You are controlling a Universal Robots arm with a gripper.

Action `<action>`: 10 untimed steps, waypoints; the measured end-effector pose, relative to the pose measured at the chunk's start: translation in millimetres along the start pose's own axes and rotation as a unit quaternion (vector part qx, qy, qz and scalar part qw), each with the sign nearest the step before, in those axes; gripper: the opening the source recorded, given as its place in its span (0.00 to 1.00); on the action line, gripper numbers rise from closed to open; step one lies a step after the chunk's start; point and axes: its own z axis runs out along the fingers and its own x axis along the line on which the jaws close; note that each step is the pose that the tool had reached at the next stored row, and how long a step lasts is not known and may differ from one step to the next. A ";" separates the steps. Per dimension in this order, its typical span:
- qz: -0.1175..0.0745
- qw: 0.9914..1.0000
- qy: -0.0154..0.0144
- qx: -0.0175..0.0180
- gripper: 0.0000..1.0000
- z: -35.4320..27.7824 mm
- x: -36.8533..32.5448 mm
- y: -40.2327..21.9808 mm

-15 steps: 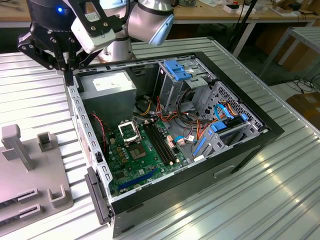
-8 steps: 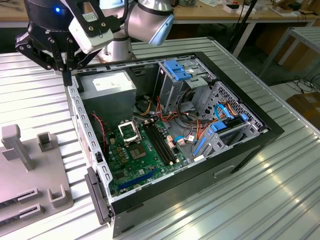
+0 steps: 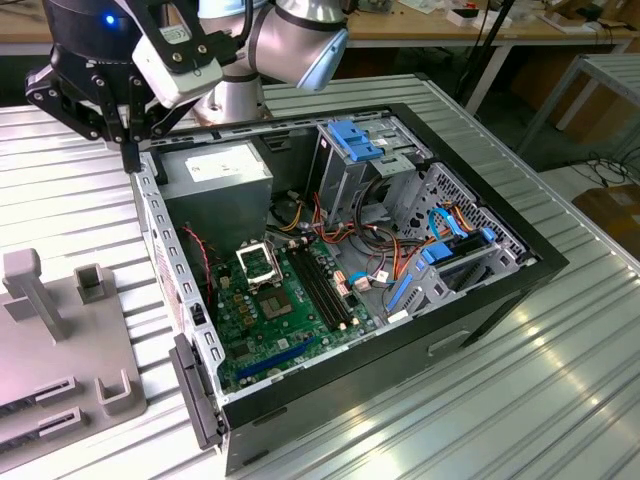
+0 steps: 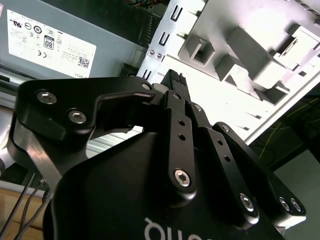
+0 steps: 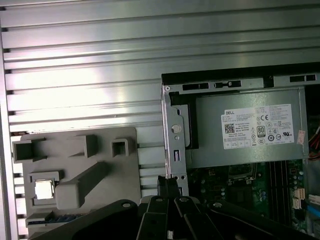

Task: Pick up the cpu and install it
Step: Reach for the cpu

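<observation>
The cpu, a small silver square, lies in a pocket of the grey fixture tray on the table beside the computer case. My gripper hangs above the case's corner near the power supply, apart from the cpu. Its black fingers are pressed together with nothing visible between them, as the second wrist view also shows for the gripper. On the green motherboard the black square socket sits with its frame open.
The open black case holds a grey power supply, a blue-tabbed drive cage, cables and memory slots. The fixture tray with upright posts lies at the exterior view's left on a ribbed metal table.
</observation>
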 end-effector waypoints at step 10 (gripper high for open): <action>0.000 1.000 0.000 0.000 0.11 0.1 3.0 -0.2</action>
